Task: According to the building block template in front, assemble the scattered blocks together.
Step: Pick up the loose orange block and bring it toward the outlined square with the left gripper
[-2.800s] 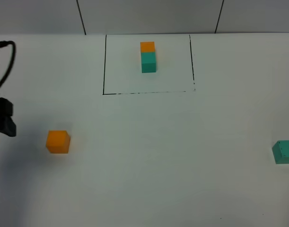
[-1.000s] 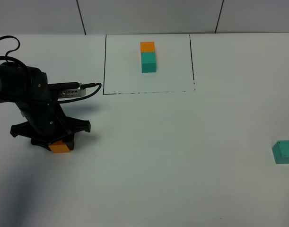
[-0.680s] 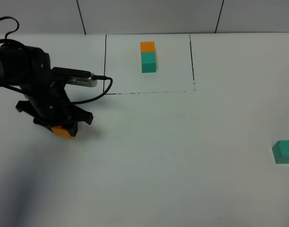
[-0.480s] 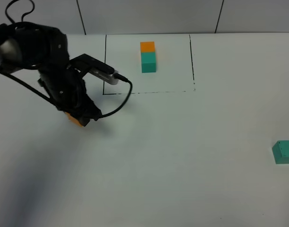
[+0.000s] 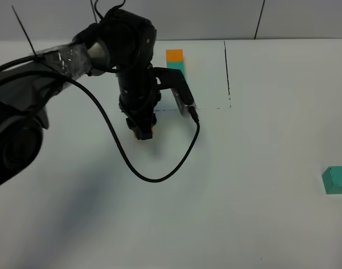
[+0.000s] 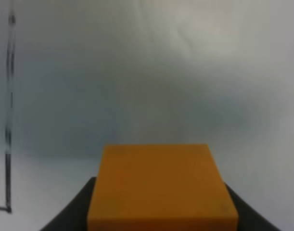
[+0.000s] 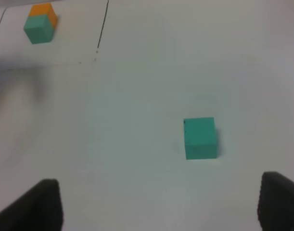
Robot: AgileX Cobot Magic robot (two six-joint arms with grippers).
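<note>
My left gripper [image 5: 141,130] is shut on the loose orange cube [image 5: 145,134] and holds it just in front of the template frame's near line [image 5: 210,109]. The cube fills the lower left wrist view [image 6: 161,185] between dark fingers [image 6: 72,214]. The template's orange cube [image 5: 174,55] shows behind my arm, which partly hides its teal cube [image 5: 180,67]. The loose teal cube [image 5: 337,180] lies at the far right, on its own. In the right wrist view it [image 7: 200,137] lies ahead of my open, empty right gripper [image 7: 160,192].
The left arm and its black cable [image 5: 159,174] loop over the table's middle left. The template pair also shows far off in the right wrist view [image 7: 40,24], beside the frame's black line [image 7: 102,26]. A frame line shows in the left wrist view [image 6: 10,96].
My left gripper came in from the left, closed on the orange cube, and has carried it up and to the right, near the frame's front line. The teal cube has not moved.
</note>
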